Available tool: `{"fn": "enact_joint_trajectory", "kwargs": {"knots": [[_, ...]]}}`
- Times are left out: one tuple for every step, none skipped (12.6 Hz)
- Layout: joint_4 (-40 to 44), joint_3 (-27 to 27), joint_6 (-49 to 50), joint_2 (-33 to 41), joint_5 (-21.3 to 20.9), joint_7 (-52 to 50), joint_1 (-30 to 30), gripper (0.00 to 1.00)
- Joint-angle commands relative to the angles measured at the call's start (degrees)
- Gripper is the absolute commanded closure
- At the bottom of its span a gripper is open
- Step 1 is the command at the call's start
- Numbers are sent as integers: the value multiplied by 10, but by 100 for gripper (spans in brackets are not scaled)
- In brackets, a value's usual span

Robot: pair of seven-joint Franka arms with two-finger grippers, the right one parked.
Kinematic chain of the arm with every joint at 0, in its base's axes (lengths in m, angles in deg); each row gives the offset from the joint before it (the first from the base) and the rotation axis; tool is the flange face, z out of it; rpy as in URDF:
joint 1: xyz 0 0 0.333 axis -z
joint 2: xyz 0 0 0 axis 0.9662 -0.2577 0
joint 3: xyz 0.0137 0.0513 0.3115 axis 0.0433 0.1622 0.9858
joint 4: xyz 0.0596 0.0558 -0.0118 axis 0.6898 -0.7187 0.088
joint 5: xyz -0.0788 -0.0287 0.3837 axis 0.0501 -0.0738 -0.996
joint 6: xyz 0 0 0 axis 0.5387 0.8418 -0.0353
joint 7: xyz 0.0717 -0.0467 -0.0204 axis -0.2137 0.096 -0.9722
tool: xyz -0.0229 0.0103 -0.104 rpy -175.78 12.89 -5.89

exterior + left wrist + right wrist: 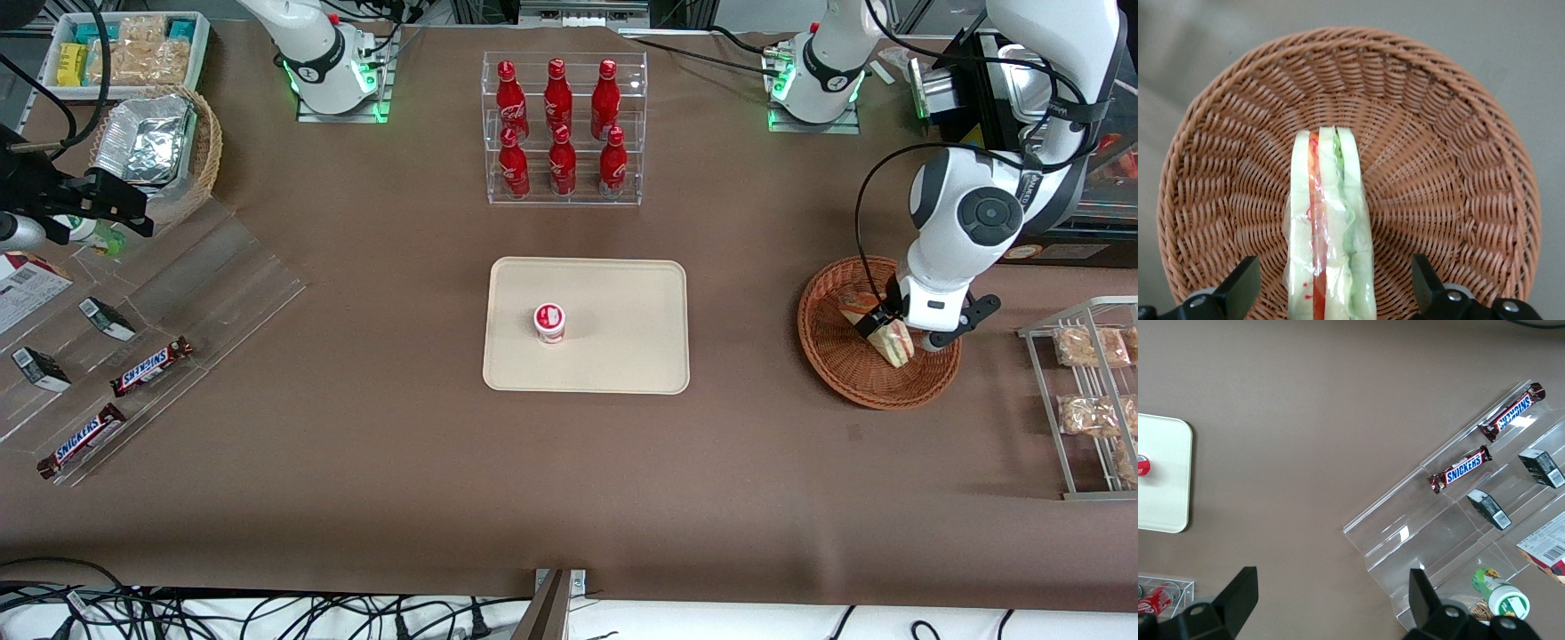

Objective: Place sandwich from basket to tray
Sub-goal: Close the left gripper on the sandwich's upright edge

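Wrapped in slippery clear film, the sandwich (1328, 227) stands on edge in the wicker basket (1458, 133); it looks soft, light and crushable. Straddling it, the hand (1331, 293) is released; grip the bread faces gently.

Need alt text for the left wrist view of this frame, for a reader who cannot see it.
The open gripper hovers over the sandwich, one finger on each side of it and apart from the wrap. The sandwich stands on edge in the middle of the round woven basket, its red and green filling layers facing the camera.
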Motion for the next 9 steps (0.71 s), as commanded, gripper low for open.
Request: {"fn": "enact_joint_trajectory", "kwargs": {"knots": [[-11, -5, -10, 9, -19, -14, -7, 0], [-11, -5, -10, 9, -19, -18, -7, 0], [-12, -5, -10, 3, -23, -21, -7, 0], [-12, -5, -10, 1, -42, -34, -7, 0], [-12, -6, -10, -1, -60, -57, -7, 0], [-11, -6, -10, -6, -73, -74, -6, 2], [-11, -6, -10, -7, -77, -86, -3, 15], [-11, -6, -10, -7, -77, -87, -3, 28], [-11, -7, -10, -7, -77, -88, -3, 39]]}}
